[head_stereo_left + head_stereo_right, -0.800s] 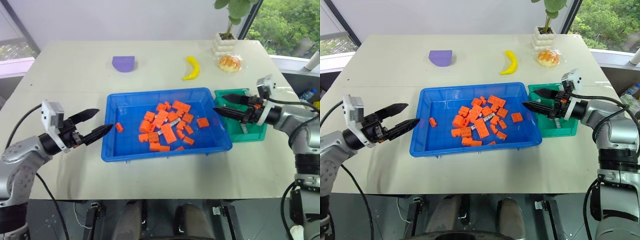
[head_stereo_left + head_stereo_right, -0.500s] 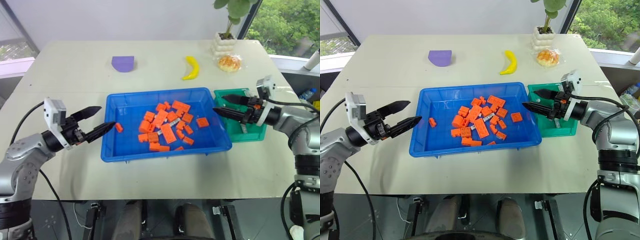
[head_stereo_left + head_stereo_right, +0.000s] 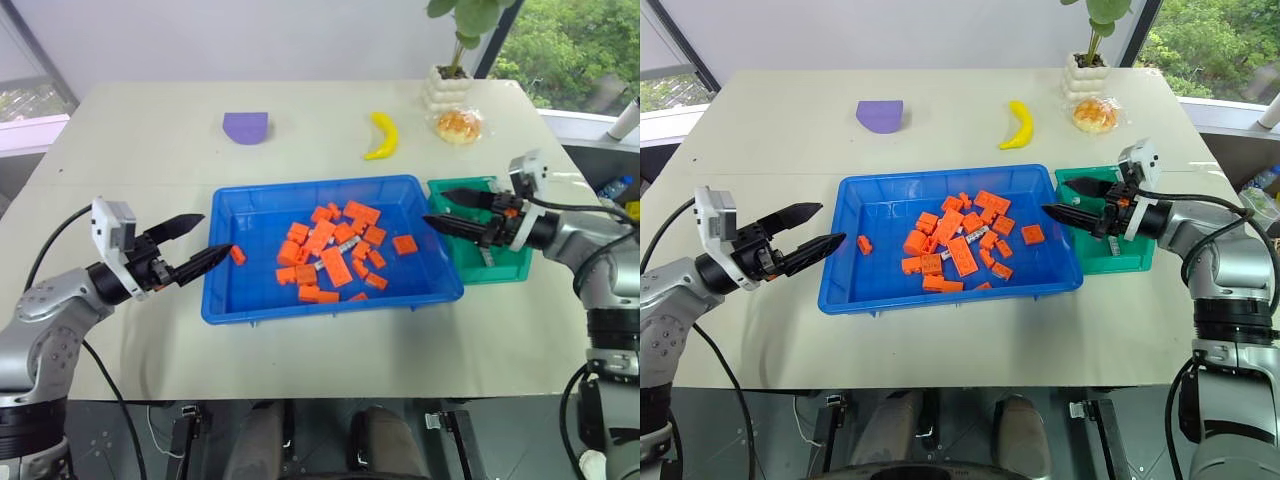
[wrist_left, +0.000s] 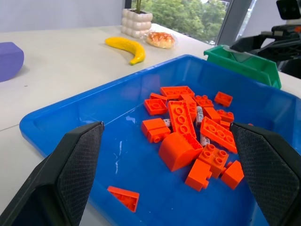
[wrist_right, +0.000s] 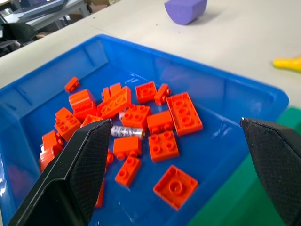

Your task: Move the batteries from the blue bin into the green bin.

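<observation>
No text, label, brand, number or sign can be read anywhere in these views. The orange blocks point(image 5: 184, 113) carry only plain round studs, and the blue bin point(image 3: 250, 305) and green bin point(image 4: 244, 63) show bare plastic walls with no lettering that can be made out.
</observation>
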Controlling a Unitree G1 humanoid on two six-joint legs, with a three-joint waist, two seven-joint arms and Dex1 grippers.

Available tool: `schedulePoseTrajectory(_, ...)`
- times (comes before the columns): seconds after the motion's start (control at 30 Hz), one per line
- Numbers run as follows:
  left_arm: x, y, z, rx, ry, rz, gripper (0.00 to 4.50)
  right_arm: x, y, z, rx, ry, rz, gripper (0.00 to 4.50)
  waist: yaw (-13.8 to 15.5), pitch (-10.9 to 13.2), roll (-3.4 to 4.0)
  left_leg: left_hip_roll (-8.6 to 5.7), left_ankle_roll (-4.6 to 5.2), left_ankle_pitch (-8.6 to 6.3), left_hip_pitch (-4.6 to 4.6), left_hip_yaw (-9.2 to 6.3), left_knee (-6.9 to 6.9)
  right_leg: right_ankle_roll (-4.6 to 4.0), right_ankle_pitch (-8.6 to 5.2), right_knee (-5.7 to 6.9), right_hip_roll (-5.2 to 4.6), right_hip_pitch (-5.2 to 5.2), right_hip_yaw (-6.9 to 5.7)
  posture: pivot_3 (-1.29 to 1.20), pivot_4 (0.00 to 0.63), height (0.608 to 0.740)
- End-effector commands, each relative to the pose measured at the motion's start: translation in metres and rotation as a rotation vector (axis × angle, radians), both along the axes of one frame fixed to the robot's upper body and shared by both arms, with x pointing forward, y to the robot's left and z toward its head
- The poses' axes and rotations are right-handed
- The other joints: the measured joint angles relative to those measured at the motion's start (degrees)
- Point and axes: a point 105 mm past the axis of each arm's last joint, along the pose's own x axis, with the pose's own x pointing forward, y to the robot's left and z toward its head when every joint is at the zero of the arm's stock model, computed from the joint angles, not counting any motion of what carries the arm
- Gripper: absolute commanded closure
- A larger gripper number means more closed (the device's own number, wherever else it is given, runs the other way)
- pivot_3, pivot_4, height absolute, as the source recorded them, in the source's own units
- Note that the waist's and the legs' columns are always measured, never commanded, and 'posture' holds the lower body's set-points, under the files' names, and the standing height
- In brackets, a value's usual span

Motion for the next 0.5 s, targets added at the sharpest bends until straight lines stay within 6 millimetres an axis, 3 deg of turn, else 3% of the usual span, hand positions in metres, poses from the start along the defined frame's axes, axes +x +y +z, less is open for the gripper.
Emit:
schedulePoseTrajectory(0.03, -0.001, -0.002, 0.01, 0.003, -0.05, -0.002, 0.0, -0.001, 0.009, 0.02, 0.001, -0.079, 0.033, 0.02, 0.0, 0.0, 0.0, 0.0, 0.0, 0.0, 0.0, 0.0, 0.0, 0.0, 0.0, 0.0, 0.0, 0.0, 0.0, 0.0, 0.15, 0.739)
schedulePoseTrajectory(0.37, -0.004, -0.004, 0.014, 0.021, -0.044, -0.023, 0.0, -0.011, 0.032, 0.036, -0.019, -0.092, 0.126, 0.02, 0.0, 0.0, 0.0, 0.0, 0.0, 0.0, 0.0, -0.01, -0.01, 0.0, 0.0, 0.0, 0.0, 0.0, 0.0, 0.0, 0.15, 0.739)
schedulePoseTrajectory(0.5, -0.005, -0.001, 0.02, 0.061, -0.056, -0.018, 0.0, -0.021, 0.051, 0.016, -0.182, -0.045, 0.121, 0.02, 0.0, 0.0, 0.0, 0.0, 0.0, 0.0, 0.0, -0.02, -0.01, 0.0, 0.0, 0.0, -0.01, 0.0, 0.0, 0.0, 0.15, 0.739)
